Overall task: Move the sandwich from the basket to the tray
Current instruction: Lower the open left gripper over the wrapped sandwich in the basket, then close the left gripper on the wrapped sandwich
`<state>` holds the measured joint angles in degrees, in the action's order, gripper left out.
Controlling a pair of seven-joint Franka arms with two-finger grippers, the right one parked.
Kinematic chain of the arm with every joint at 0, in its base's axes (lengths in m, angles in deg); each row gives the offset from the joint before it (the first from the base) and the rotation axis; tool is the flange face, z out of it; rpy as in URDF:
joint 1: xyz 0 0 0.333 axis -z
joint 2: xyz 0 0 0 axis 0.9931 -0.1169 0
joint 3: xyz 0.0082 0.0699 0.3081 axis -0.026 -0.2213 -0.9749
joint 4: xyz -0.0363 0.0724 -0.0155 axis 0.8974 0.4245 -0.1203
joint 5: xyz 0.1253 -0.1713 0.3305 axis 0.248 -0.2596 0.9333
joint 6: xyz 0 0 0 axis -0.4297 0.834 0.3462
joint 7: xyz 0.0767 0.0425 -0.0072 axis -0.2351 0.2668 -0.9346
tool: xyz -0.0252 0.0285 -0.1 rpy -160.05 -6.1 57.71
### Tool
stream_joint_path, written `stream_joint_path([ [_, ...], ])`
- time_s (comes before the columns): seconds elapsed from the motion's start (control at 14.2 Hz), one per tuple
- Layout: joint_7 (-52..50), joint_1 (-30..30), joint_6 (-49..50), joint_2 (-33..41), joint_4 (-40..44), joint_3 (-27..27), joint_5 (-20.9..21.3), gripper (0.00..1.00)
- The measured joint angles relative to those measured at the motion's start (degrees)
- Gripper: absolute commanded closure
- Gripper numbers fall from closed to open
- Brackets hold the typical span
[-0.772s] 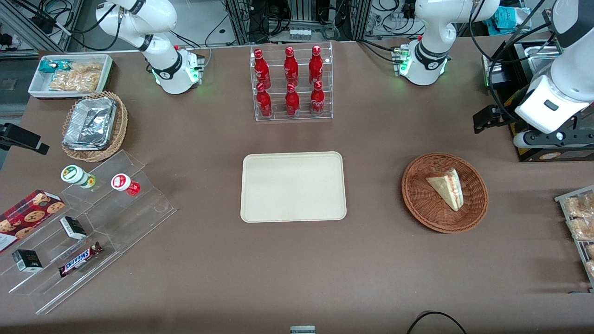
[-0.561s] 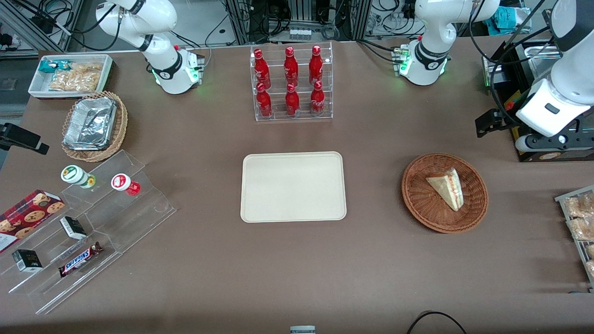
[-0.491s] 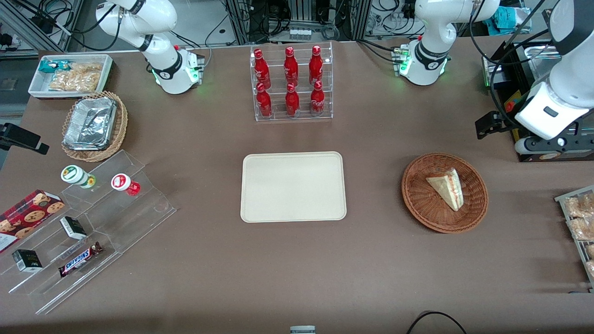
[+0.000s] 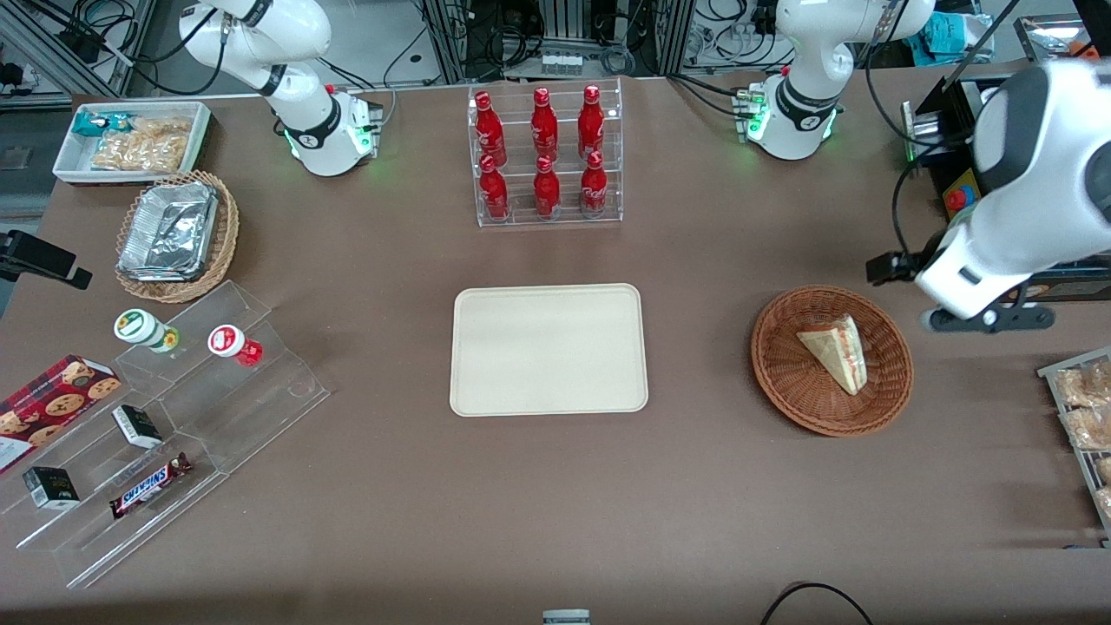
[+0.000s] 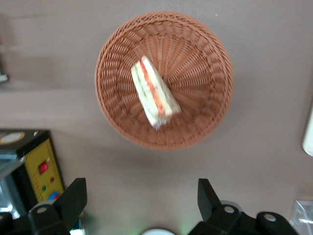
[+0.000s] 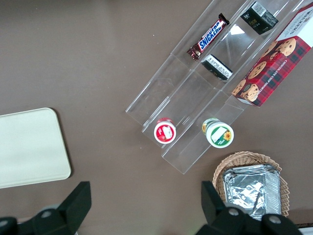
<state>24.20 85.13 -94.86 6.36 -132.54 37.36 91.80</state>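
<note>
The sandwich (image 4: 838,351), a pale wedge with a red and green edge, lies in the round reddish-brown wicker basket (image 4: 785,386). The cream tray (image 4: 548,349) lies flat at the table's middle with nothing on it. My left gripper (image 4: 985,319) hangs above the table beside the basket's rim, toward the working arm's end and a little farther from the front camera than the sandwich. In the left wrist view the gripper (image 5: 141,192) is open, with only bare table between its fingers. The sandwich (image 5: 154,95) and basket (image 5: 208,117) lie ahead of it.
A black box with a yellow panel (image 5: 41,166) stands close beside the gripper. A bin of bagged snacks (image 4: 1085,417) sits at the working arm's table edge. An acrylic rack of red bottles (image 4: 545,156) stands farther from the front camera than the tray.
The left arm has moved mostly straight down, staying near the black box. The sandwich, basket and tray have not moved.
</note>
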Motion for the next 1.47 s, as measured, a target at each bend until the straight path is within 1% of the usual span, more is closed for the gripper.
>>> stream_joint_path([
  [0.28,0.0,-0.5,-15.4,-0.4,-12.7,-0.2,0.3,0.0],
  [0.49,-1.5,-2.6,-27.2,-0.2,-21.0,-0.3,0.3,0.0],
  [0.63,-9.3,-3.5,-31.0,-0.1,-24.5,-0.3,0.2,0.0],
  [0.77,-20.9,-3.6,-32.4,-0.3,-25.7,-0.2,0.2,0.0],
  [0.91,-30.2,-3.5,-34.6,-0.8,-26.1,0.1,0.2,0.0],
  [1.12,-39.2,-3.5,-39.0,-3.1,-26.5,0.1,0.2,0.0],
  [1.19,-40.6,-3.5,-40.0,-4.2,-26.5,0.1,0.2,0.05],
  [1.33,-43.0,-3.5,-40.9,-6.1,-26.5,0.1,-0.1,0.22],
  [1.4,-44.5,-3.5,-41.5,-6.9,-26.5,0.1,-0.5,0.39],
  [1.47,-46.2,-3.5,-42.0,-7.6,-26.5,0.1,-0.7,0.63],
])
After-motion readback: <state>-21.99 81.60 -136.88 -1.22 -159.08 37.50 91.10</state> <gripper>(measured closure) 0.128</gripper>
